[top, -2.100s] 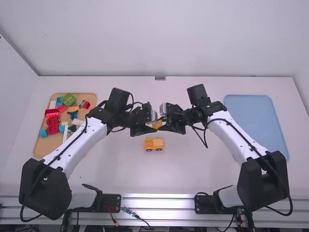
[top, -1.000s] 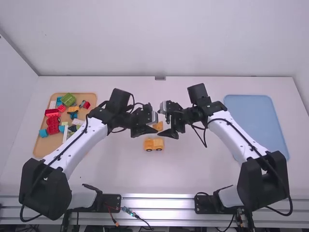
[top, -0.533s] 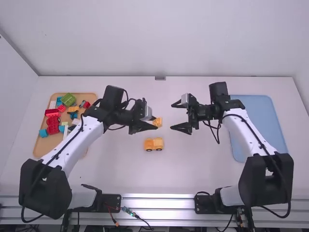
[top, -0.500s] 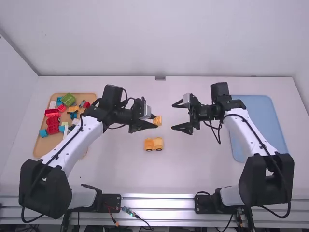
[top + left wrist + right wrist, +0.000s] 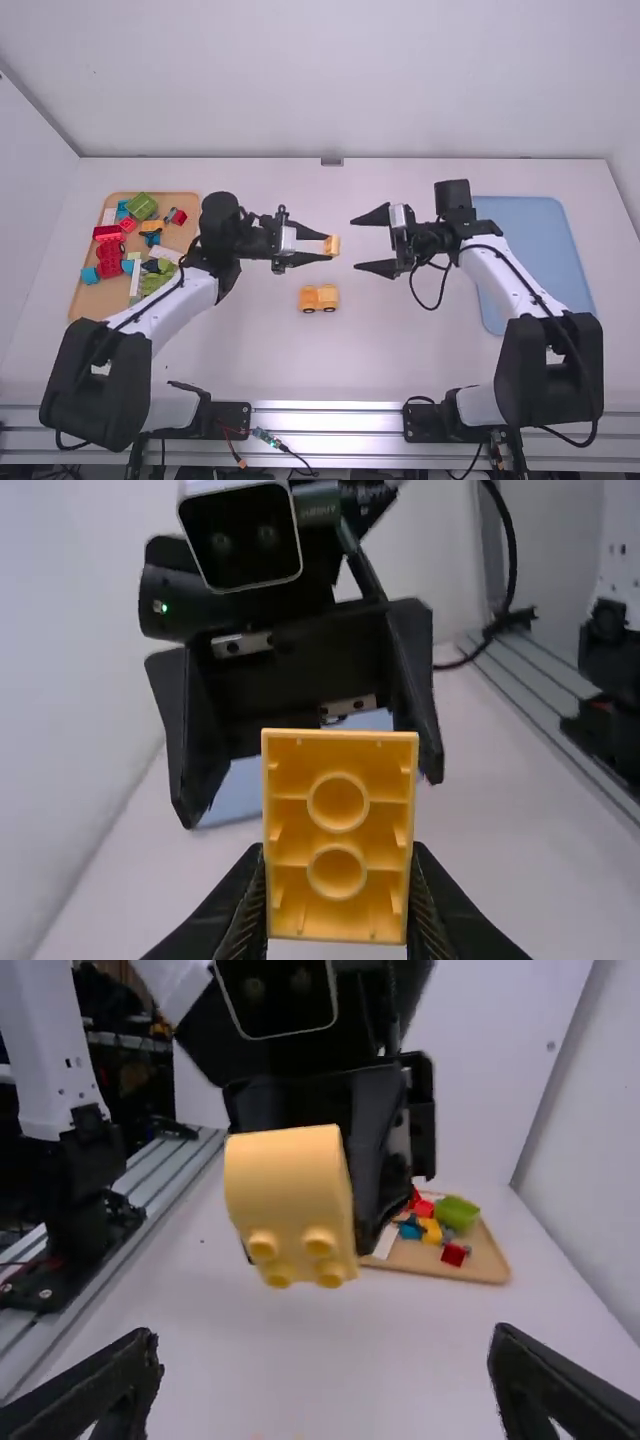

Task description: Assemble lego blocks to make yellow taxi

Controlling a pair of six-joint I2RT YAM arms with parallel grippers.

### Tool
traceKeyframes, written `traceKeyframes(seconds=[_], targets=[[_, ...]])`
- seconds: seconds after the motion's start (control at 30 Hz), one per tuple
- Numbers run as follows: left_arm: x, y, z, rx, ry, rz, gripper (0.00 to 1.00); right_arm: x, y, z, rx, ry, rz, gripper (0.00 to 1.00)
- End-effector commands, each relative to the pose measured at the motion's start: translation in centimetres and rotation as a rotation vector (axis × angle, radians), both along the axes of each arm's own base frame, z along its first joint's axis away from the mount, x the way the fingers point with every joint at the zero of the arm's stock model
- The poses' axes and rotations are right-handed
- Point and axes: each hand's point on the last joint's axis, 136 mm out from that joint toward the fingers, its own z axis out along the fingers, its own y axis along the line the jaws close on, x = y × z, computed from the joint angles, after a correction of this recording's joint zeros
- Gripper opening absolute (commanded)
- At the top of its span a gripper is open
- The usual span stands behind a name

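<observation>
Near the table's point(image 5: 400, 350) left edge, a tan tray point(image 5: 93, 302) holds mixed blocks point(image 5: 110, 258). The left gripper point(image 5: 327, 247) grips a yellow block point(image 5: 333, 245) above the table, with the yellow car point(image 5: 318, 298) midway between the side edges; the right gripper's point(image 5: 355, 243) fingers are spread, and a blue tray point(image 5: 530, 235) lies by the right edge.
</observation>
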Motion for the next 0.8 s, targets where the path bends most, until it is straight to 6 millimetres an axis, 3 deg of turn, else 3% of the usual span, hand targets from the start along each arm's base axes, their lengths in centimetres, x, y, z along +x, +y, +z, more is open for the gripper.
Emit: traceKeyframes(seconds=[0.0, 0.17, 0.3, 0.53, 0.77], targets=[[1.0, 0.3, -1.1, -0.043, 0.313, 0.103, 0.02, -0.6, 0.2, 1.2, 0.029, 0.100, 0.035, 0.83], [1.1, 0.8, -1.3, -0.100, 0.346, 0.164, 0.02, -0.7, 1.4, 1.7, 0.027, 0.088, 0.075, 0.83], [2.3, 1.0, -1.5, -0.110, 0.385, 0.231, 0.02, -0.9, 2.2, 2.0, 0.018, 0.110, 0.095, 0.80], [1.9, 0.9, -0.6, -0.119, 0.341, 0.198, 0.02, -0.5, 2.5, 2.4, 0.010, 0.150, 0.098, 0.72], [0.7, 0.1, 0.3, -0.127, 0.277, 0.138, 0.02, -0.4, 2.6, 2.7, 0.008, 0.165, 0.099, 0.72]])
